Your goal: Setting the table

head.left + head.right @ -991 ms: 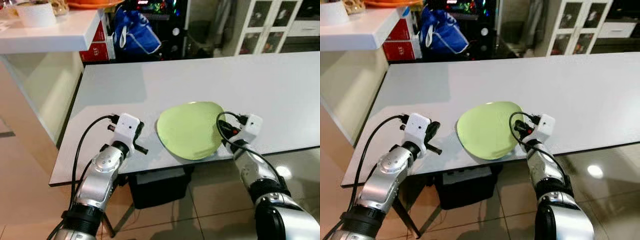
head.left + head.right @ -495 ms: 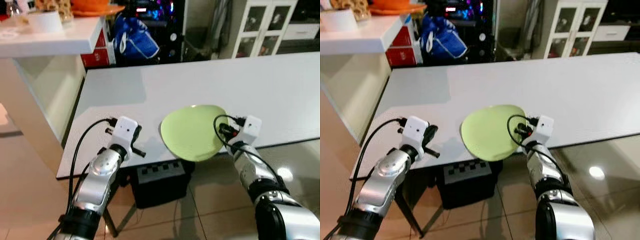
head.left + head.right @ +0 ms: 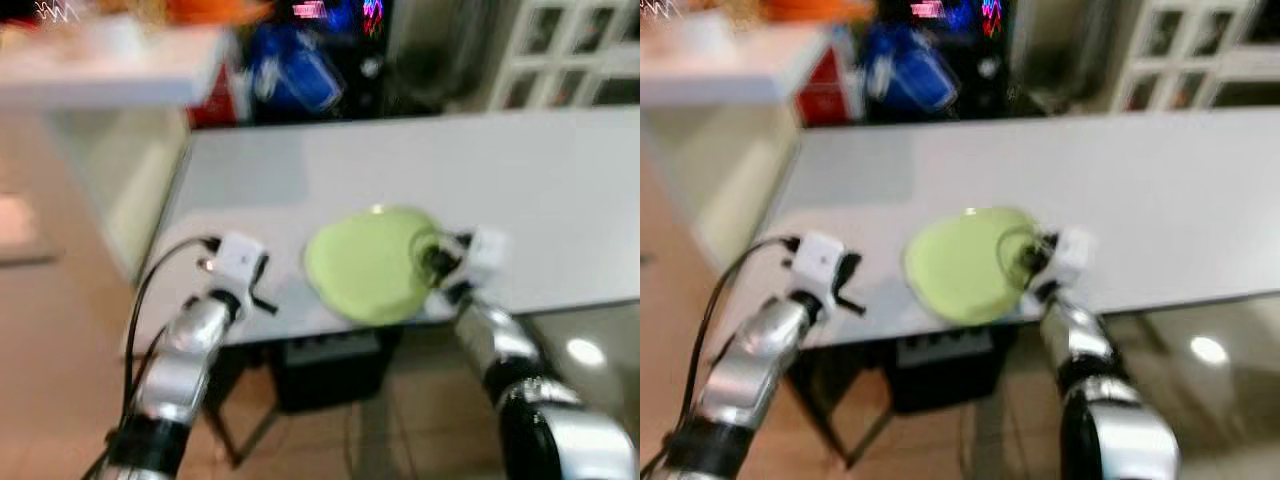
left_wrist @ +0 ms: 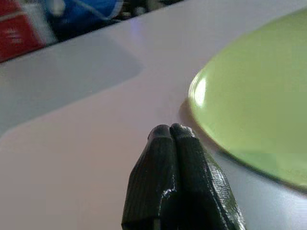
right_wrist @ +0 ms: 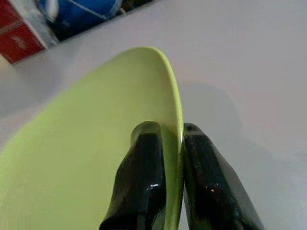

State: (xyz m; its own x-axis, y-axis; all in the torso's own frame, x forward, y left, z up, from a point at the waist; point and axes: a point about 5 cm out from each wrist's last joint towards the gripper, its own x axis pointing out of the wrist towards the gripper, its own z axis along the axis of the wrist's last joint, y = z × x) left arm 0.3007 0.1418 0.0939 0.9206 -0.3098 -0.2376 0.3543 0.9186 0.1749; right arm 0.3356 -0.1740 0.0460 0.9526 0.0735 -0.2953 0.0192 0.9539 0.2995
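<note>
The right claw [image 5: 168,182] pinches the plate [image 3: 368,262] by its rim, tilted over the desk [image 3: 560,190], likely for placing; the left claw [image 4: 175,143] is pressed closed, empty.

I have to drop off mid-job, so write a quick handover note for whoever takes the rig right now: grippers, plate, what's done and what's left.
Right gripper: shut on the rim of the round light-green plate, one finger on each side of the edge.
Left gripper: shut, holding nothing, low over the white table just beside the plate.
Plate: at the table's near edge, its right side looking raised off the surface. Head views are blurred.
Done: plate brought to the table.
Left: lay it flat, release, then fetch the rest of the setting.
</note>
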